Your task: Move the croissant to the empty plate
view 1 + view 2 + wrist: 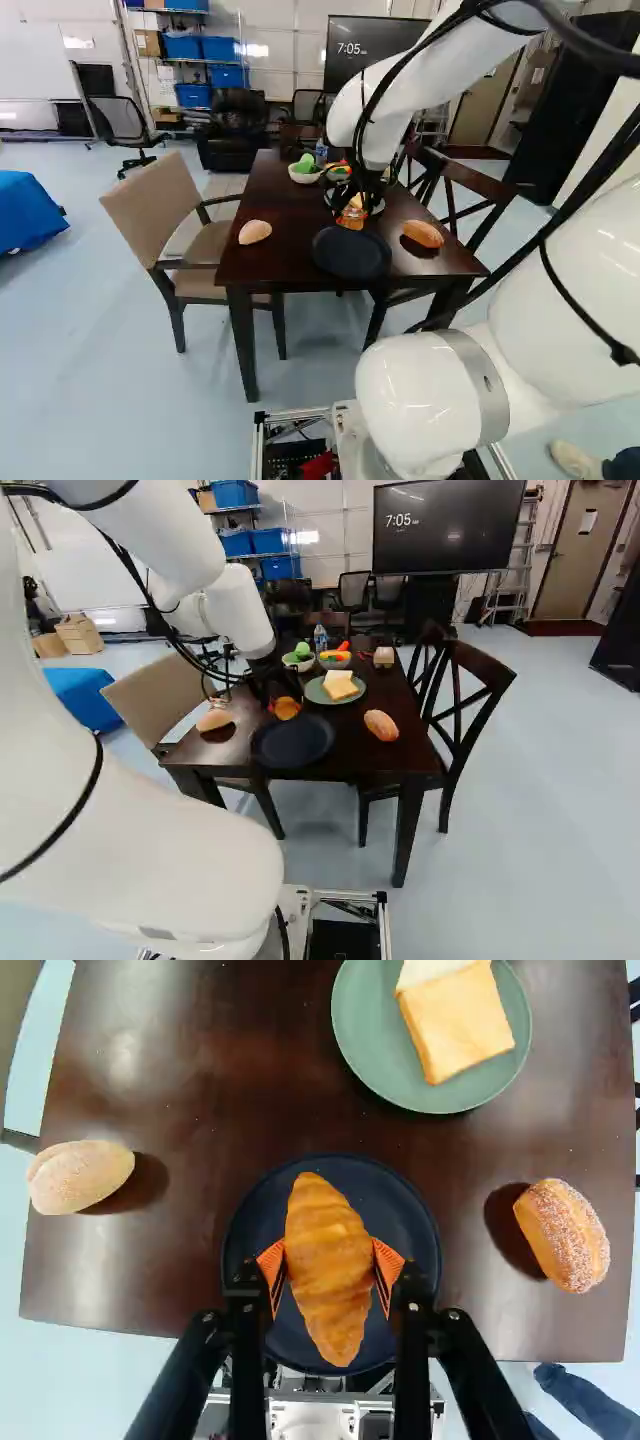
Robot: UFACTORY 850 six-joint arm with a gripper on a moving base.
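"Dark wooden table (pixel 180 1260) under everything. How's the gripper (pixel 284 702)?"

"Clamped on the croissant (pixel 330 1270), one orange pad (pixel 271 1262) against each side. It's held over the dark blue plate (pixel 405 1220)."

"And around that plate, with twelve pointing away from the base?"

"Sprinkled roll (pixel 562 1235) at three, pale bun (pixel 80 1175) near ten, both on the table. At one, a green plate (pixel 365 1020) carries bread slices (pixel 460 1025)."

"Farther out?"

"Two bowls (pixel 298 663) around twelve, side by side. Tan chair (pixel 155 195) toward ten, dark wooden chair (pixel 455 742) toward two."
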